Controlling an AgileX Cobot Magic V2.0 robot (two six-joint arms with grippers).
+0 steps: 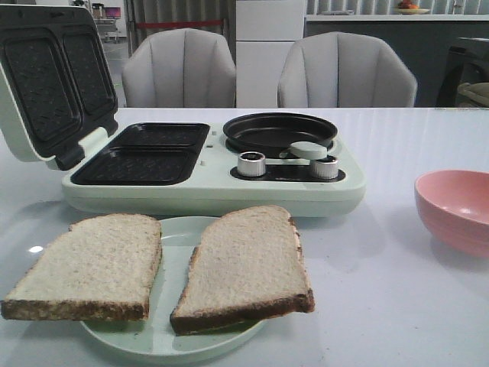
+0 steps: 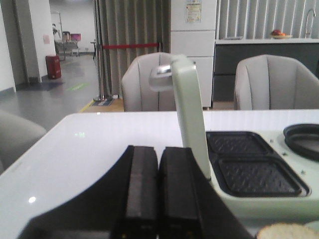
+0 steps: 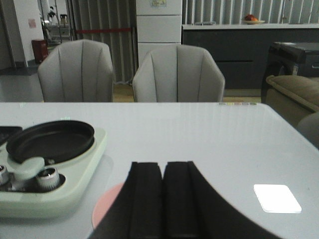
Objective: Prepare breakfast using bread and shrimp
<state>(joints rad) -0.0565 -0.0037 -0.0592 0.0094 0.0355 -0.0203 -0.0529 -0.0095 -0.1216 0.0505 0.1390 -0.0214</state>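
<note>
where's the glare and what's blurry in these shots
Right wrist view: a blown-out white patch of glare on the table, with the fingers dark and soft. Left wrist view: a small glint on the table, the raised lid blurred. Front view: evenly lit, the bread sharp, soft shadows under the cooker.

Front view: low over the table (image 1: 397,306), close, facing 12 o'clock; breakfast maker (image 1: 214,172) ahead.
Left wrist view: low behind the left end effector (image 2: 158,189), maker at 2 o'clock.
Right wrist view: low behind the right end effector (image 3: 163,199), maker at 10 o'clock.
Shared: round pan (image 1: 279,131), chairs (image 1: 179,69).
</note>
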